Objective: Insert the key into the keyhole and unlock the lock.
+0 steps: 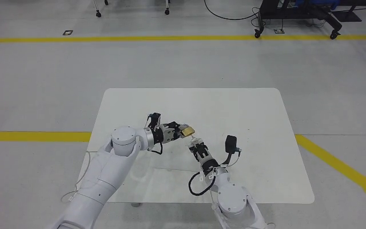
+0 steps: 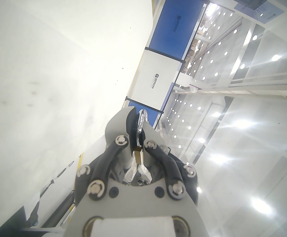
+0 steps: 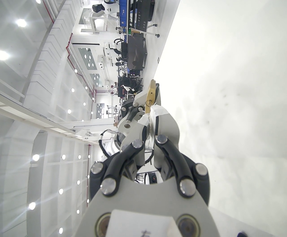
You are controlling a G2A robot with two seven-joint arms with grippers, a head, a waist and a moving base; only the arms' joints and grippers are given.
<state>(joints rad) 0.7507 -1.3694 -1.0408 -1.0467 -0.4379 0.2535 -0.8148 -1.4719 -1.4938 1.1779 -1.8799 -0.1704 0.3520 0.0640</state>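
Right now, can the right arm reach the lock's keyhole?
Probably yes: the left gripper holds the lock with its keyhole facing the right gripper, which sits close by with nothing between them.

A robotics lab hall — yellow floor lines (image 1: 171,39), a wheeled cart (image 1: 297,14), other white robots (image 3: 109,9).

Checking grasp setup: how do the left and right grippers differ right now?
Left gripper clamps the brass padlock; right gripper sits at its keyhole end. Left gripper's pads are black; right gripper's fingertips are wrapped in white tape. Both are shut, over the white table.
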